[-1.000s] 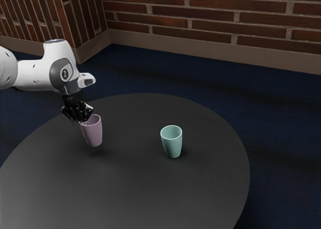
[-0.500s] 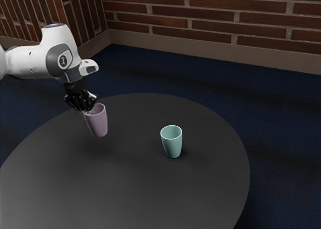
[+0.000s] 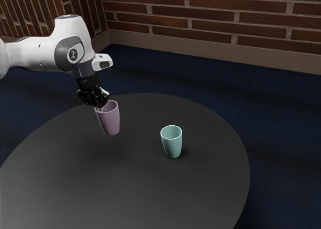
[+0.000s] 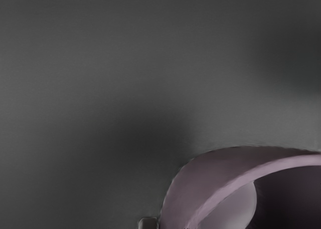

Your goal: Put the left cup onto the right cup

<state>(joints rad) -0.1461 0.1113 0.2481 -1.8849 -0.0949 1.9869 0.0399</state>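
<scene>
at the exterior view's left the white arm (image 3: pixel 40 56) is reaching in over the round dark worktop (image 3: pixel 125 189), and its black gripper (image 3: pixel 96 99) is clamping the rim of the mauve cup (image 3: pixel 110 120), which is hanging tilted in the air clear of the worktop, its shadow lying below it. to the right, well apart from it, the teal cup (image 3: pixel 171 142) is standing upright on the worktop with its mouth facing up. in the wrist view the mauve cup (image 4: pixel 215 184) is sitting just under the hand.
</scene>
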